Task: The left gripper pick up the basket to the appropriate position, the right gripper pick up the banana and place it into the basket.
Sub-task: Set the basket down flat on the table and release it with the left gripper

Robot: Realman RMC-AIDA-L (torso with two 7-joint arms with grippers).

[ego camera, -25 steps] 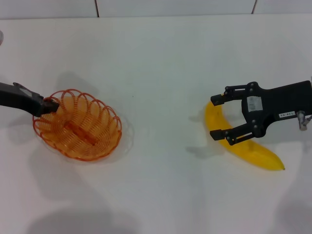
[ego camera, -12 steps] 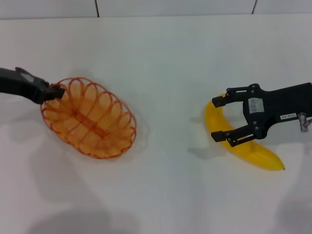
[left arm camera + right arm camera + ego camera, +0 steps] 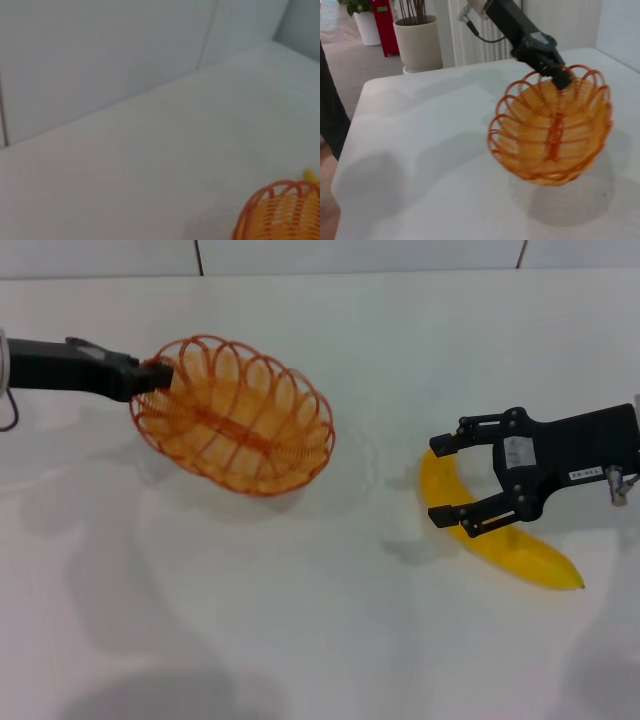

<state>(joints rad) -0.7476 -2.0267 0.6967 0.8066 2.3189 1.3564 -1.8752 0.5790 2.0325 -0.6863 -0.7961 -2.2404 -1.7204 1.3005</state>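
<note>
A white label is seen on the body of the right gripper [image 3: 451, 478], and a smaller pale one farther back on it; the writing on both is too small to be read. A pale sticker is carried on the left gripper [image 3: 148, 375], likewise unreadable.

The basket [image 3: 234, 413] is an oval of orange wire with a looped, scalloped rim, see-through, with a straight bar along its floor. It is held clear of the table [image 3: 300, 620], tilted, its shadow cast below it. In the head view its long axis runs from upper left to lower right. Its rim at the upper-left end is pinched by the left gripper, whose fingers are closed on the wire. In the right wrist view the basket [image 3: 552, 132] is seen hanging from that gripper [image 3: 559, 75], its open side turned toward the camera.

The banana [image 3: 497, 542] is smooth, bright yellow and curved, with pointed ends. It lies flat on the table at the right, well apart from the basket, its long axis running from upper left to lower right. The right gripper is held over its upper half with fingers spread wide, spaced along its length; contact cannot be made out.
</note>
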